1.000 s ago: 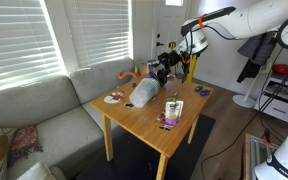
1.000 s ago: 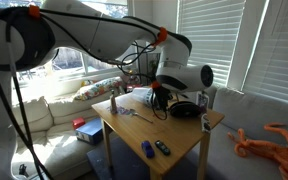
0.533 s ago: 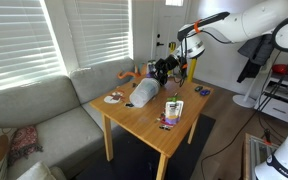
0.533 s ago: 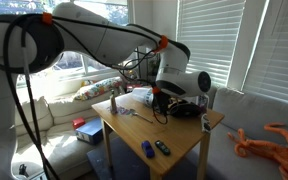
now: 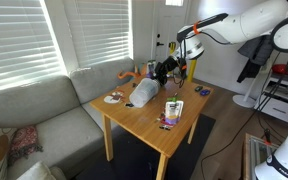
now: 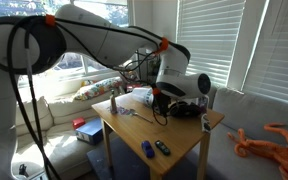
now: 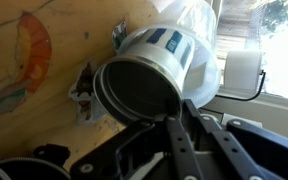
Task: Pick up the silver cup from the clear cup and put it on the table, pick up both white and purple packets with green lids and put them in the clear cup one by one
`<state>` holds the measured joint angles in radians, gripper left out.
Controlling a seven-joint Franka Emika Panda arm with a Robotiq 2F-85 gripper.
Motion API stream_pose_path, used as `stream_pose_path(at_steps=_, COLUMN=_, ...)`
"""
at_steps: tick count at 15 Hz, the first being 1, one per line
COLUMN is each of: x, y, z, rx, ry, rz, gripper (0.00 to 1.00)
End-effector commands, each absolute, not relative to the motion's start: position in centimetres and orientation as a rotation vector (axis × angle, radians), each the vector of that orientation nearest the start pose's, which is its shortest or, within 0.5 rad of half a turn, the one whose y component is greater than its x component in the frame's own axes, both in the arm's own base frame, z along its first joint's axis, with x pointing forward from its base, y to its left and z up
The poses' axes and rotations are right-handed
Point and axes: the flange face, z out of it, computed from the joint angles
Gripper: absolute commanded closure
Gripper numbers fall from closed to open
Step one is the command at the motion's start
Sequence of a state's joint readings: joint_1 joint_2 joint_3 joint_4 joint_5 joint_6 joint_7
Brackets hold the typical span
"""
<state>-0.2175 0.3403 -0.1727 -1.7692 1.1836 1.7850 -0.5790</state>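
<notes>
Fingers [image 7: 184,138] nearly closed, one touching silver cup [image 7: 139,95] rim.

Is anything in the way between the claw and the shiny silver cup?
No, nothing visible is in the way. In the wrist view the claw is right at the open rim of the silver cup, which sits nested inside the clear cup.

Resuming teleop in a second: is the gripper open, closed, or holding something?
Gripper: nearly closed, its fingers at the rim of the silver cup.
</notes>
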Motion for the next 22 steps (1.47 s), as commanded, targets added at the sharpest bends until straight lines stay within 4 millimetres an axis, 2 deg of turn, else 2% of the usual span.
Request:
stream_pose_path(at_steps=1, x=61.6, y=-15.6, z=39.8, rx=-2.067, ry=0.314, rz=-0.275, gripper=1.0)
stream_pose_path(at_steps=9, x=60.8, y=-15.8, z=43.6, rx=-2.099, ry=0.309, rz=-0.328, gripper=0.99)
stream_pose_path(at_steps=13, x=59.8, y=-16.4, z=46.6, rx=-2.153, ry=0.282, rz=-0.356, gripper=0.99)
stream_pose_path(at_steps=18, x=57.6, y=-17.7, z=51.3, rx=-2.334, ry=0.281, rz=-0.364, gripper=0.99)
stream_pose_path(at_steps=22, x=55.7, y=-17.5, z=54.3, rx=-2.538, ry=0.267, rz=-0.303, gripper=0.99)
